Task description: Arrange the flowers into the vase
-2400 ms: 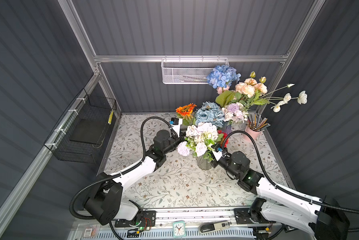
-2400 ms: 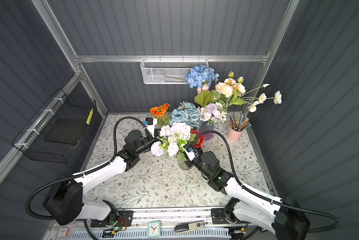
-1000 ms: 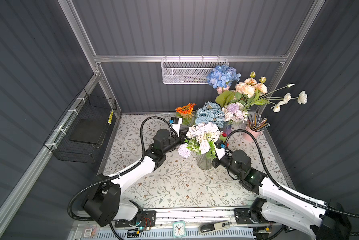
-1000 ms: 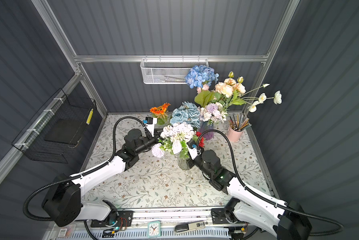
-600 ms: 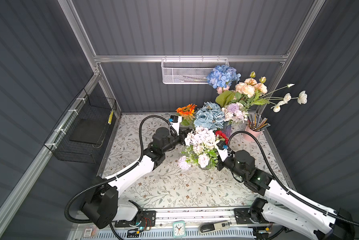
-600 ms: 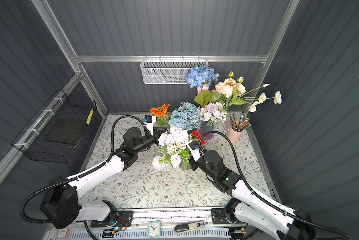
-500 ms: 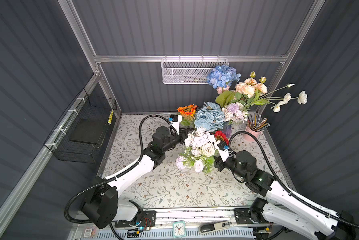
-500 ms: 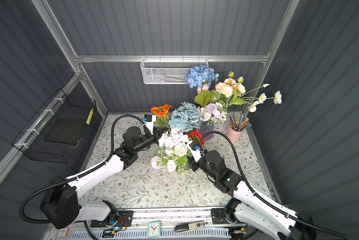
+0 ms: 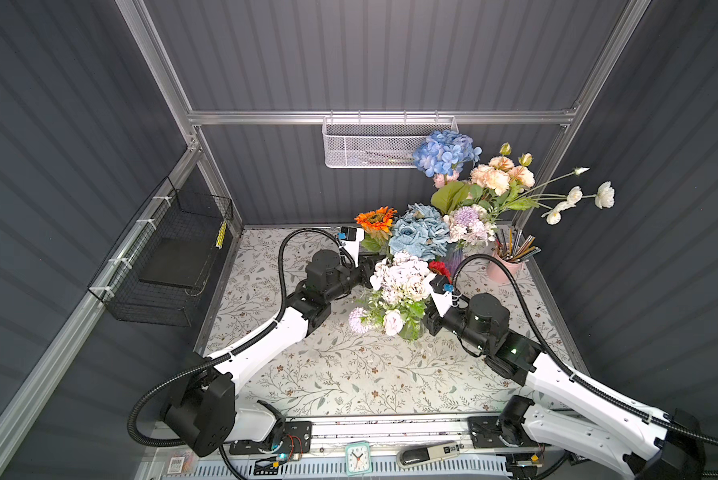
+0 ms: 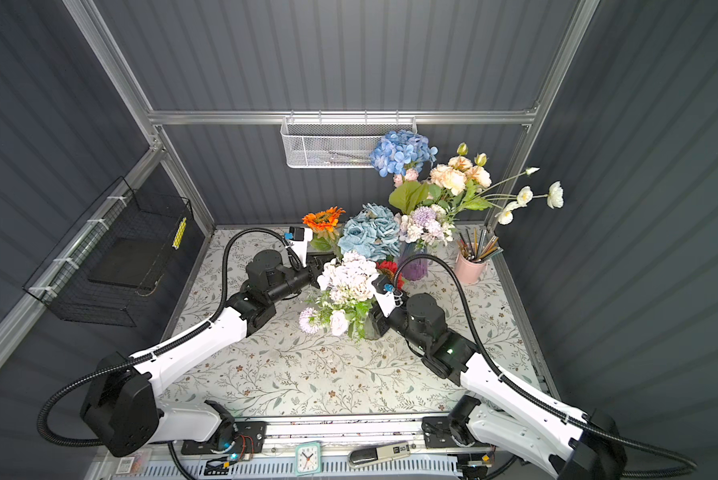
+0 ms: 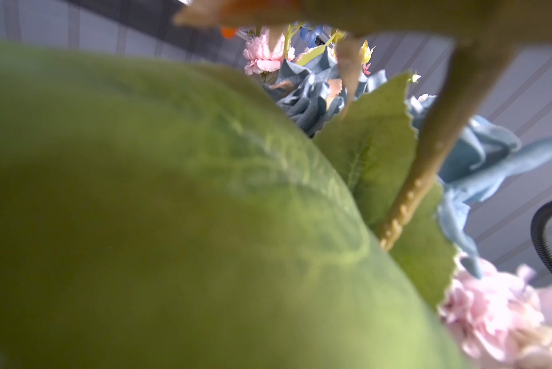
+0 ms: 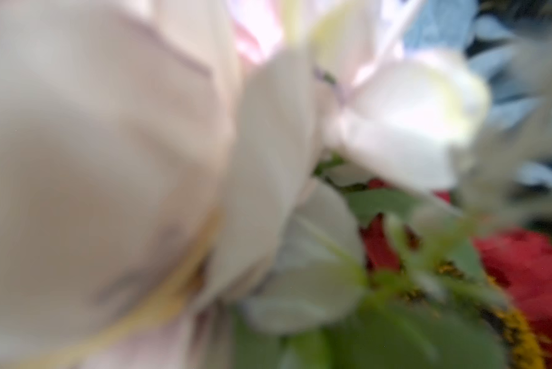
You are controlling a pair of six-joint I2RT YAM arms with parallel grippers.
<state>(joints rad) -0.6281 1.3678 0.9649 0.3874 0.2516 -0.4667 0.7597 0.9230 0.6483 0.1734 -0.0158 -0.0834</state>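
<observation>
A bunch of white, pink and lilac flowers (image 9: 399,280) stands in a clear glass vase (image 9: 413,332) mid-table, seen in both top views. A lilac bloom (image 10: 308,320) droops to its front left. My left gripper (image 9: 367,268) reaches into the bunch from the left, its fingertips hidden behind white blooms. My right gripper (image 9: 430,322) sits at the bunch's right side, level with the blooms. A green leaf (image 11: 172,207) fills the left wrist view. White petals (image 12: 108,159) and a red daisy (image 12: 530,271) fill the right wrist view, so neither shows any jaws.
Behind stand blue roses (image 9: 419,232), an orange daisy (image 9: 374,218) and a purple vase (image 9: 457,259) holding tall blue, peach and white blooms. A pink cup of pencils (image 9: 504,268) sits back right. A wire basket (image 9: 166,266) hangs on the left wall.
The white bunch has sunk lower over the vase and its lilac bloom has dropped toward the front left. My right gripper has risen a little at the bunch's side. The left gripper has edged upward.
</observation>
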